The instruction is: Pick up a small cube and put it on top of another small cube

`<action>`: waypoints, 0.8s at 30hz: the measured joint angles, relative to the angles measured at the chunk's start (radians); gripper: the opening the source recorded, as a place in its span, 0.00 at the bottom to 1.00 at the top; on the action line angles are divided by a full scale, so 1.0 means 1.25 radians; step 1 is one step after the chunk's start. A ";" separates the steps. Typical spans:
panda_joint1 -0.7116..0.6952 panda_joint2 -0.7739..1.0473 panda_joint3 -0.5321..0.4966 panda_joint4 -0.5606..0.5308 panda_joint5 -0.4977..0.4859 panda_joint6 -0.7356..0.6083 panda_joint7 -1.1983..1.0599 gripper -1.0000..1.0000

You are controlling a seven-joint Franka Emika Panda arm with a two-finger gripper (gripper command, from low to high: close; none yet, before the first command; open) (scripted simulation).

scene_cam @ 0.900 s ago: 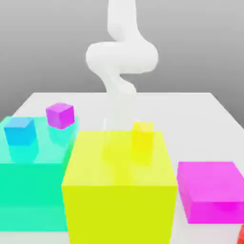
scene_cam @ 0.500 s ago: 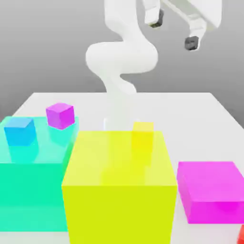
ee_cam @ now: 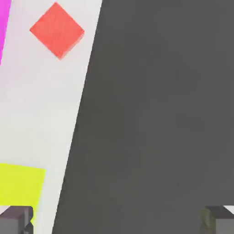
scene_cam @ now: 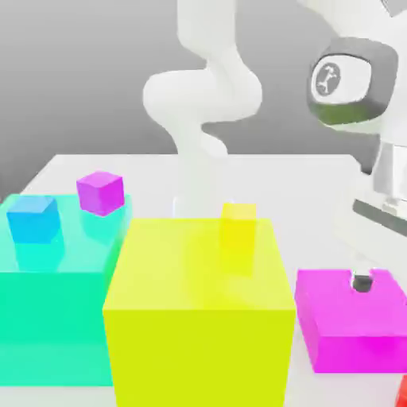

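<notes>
You had no words, numbers or brand names to read anywhere in these pictures. The one sign was a small white emblem, a jointed-arm figure inside a ring, on the dark round cap [scene_cam: 343, 79] of the robot's wrist in the upper right of the exterior view. It carried no letters that you could make out. The blocks and cubes were plain coloured faces with no labels, and the table was unmarked too.

White table [scene_cam: 318, 179]: teal block [scene_cam: 48, 310], big yellow block [scene_cam: 199, 318], magenta block [scene_cam: 350, 326], red cube [ee_cam: 57, 30].
</notes>
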 joint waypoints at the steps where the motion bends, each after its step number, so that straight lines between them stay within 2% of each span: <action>1: -0.001 0.024 0.011 0.004 0.002 0.007 -0.044 0.50; 8: -0.029 0.188 0.118 0.031 0.011 0.058 -0.347 0.50; 12: -0.003 0.304 0.095 0.060 -0.031 0.131 -0.366 0.50; 13: 0.004 0.323 0.087 0.065 -0.040 0.144 -0.362 0.00; 19: 0.007 0.332 0.083 0.068 -0.045 0.149 -0.359 0.00; 24: -0.034 0.228 0.122 0.033 0.001 0.079 -0.390 0.00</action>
